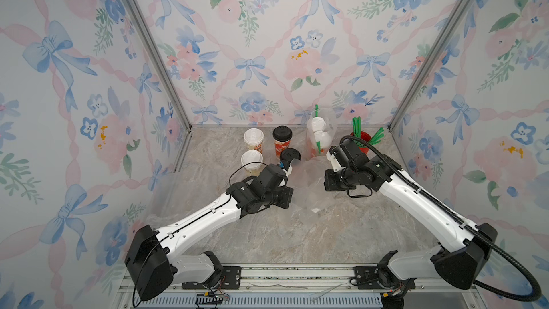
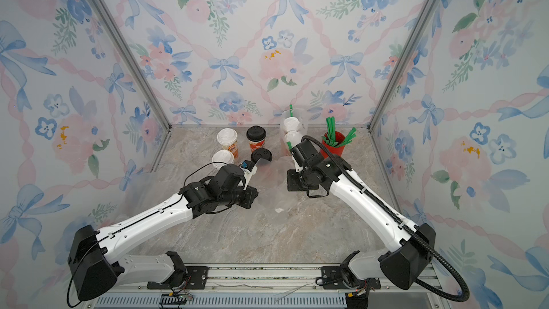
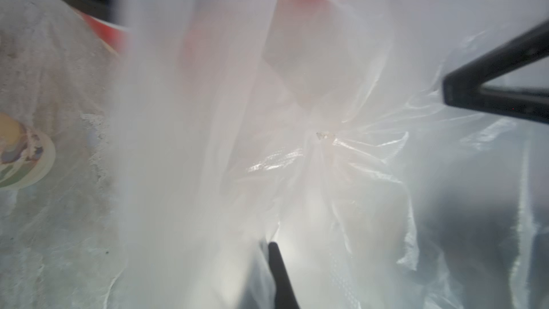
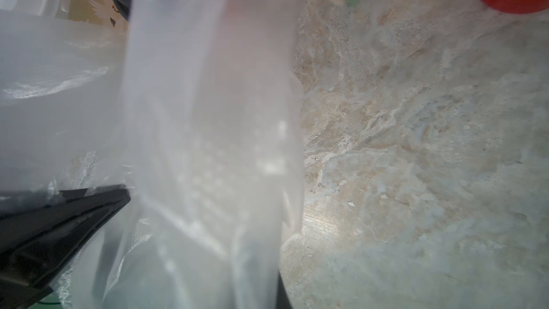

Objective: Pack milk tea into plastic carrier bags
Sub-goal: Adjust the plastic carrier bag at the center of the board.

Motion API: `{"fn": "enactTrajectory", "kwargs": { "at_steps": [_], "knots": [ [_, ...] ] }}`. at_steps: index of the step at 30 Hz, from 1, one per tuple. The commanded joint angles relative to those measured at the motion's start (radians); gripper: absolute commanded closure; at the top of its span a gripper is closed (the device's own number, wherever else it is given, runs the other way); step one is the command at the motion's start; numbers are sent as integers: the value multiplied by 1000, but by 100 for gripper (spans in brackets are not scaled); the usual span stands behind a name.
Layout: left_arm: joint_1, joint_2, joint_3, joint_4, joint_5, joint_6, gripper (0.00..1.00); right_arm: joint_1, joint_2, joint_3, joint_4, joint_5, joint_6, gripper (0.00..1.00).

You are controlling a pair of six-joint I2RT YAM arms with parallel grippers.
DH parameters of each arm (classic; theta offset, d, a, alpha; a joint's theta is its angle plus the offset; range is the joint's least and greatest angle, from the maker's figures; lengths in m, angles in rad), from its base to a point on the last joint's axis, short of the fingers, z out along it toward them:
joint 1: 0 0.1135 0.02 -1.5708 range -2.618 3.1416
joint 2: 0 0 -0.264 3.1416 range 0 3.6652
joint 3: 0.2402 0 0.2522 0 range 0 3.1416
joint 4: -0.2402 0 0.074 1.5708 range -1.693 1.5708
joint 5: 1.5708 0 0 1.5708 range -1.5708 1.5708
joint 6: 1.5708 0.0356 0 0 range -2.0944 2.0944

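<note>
A clear plastic carrier bag is held up over mid-table between my arms. My left gripper is shut on its film at the left side. My right gripper is shut on a handle strip at the right side. A black-lidded red milk tea cup stands right by the left gripper, partly veiled by film. Behind it stand another black-lidded red cup and two white-lidded cups. A second bag at the back holds two white-lidded cups.
A red lidless cup of green straws stands at the back right, just behind the right wrist. The enclosure's walls and metal posts close off the sides and back. More clear film lies along the left wall.
</note>
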Motion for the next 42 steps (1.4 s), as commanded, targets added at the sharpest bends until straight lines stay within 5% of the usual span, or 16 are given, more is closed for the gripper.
{"fn": "enactTrajectory", "kwargs": {
  "at_steps": [1,5,9,13,25,27,33,42],
  "knots": [
    [-1,19,29,-71,-57,19,97,35,-23,6,-34,105,-7,100],
    [-1,7,65,-69,-48,15,57,59,-48,-35,49,94,-29,100],
    [3,-31,91,-56,-76,36,41,73,-73,-70,117,100,-64,100],
    [29,-43,96,-26,-29,57,33,90,-120,-128,205,117,-110,100],
    [15,-14,4,11,42,8,30,90,-212,-249,322,137,-117,100],
    [8,-7,-3,23,38,19,36,91,-214,-254,333,125,-121,100],
    [8,-24,7,60,9,39,94,91,-220,-277,356,118,-138,100],
    [8,-81,4,75,34,58,100,91,-261,-341,380,133,-143,100]
  ]
}}
